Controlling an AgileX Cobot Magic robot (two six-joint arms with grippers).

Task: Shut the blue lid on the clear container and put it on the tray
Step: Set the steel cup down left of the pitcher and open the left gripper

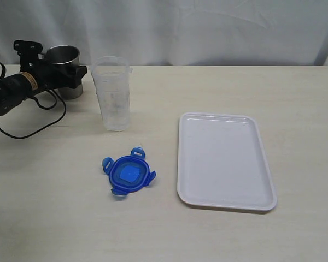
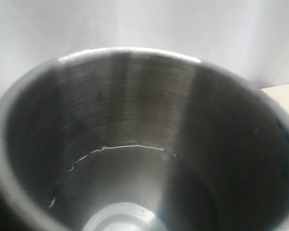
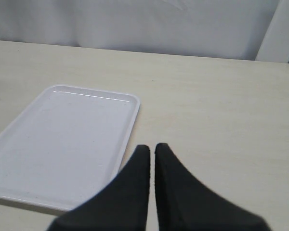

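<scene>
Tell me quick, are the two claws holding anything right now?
Left gripper: at the steel cup; whether it grips it cannot be told.
Right gripper: closed, holding nothing.

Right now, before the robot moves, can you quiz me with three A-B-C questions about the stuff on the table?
1. Where is the small round translucent blue plastic lid?
A. On the pale table
B. On the floor
C. On a shelf

2. How many flaps stick out from the lid?
A. Two
B. Six
C. Four

3. How is the tall clear plastic container?
A. Lying on its side
B. Upright, no lid on
C. Upright, lid snapped on

Answers: 1 A, it lies on bare tabletop beside the flat white rectangular plastic tray; 2 C, one flap shows on each of four sides; 3 B, it stands with its rim open.
</scene>
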